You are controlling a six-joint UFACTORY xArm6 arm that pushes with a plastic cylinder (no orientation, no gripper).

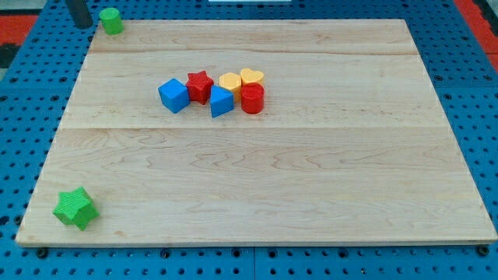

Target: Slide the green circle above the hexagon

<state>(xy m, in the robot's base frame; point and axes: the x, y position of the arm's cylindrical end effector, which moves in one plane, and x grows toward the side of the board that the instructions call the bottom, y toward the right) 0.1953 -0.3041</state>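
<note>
The green circle (pixel 111 20) sits at the board's top left corner. My tip (pixel 82 23) is just to its left, at the board's edge, close to it or touching; I cannot tell which. The yellow hexagon (pixel 230 82) lies in a cluster near the board's upper middle, well to the right of and below the green circle in the view.
The cluster holds a blue cube (pixel 173 95), a red star (pixel 200 85), a blue triangular block (pixel 221 102), a yellow heart (pixel 251 76) and a red cylinder (pixel 252 99). A green star (pixel 75 208) sits at the bottom left corner of the wooden board (pixel 311 179).
</note>
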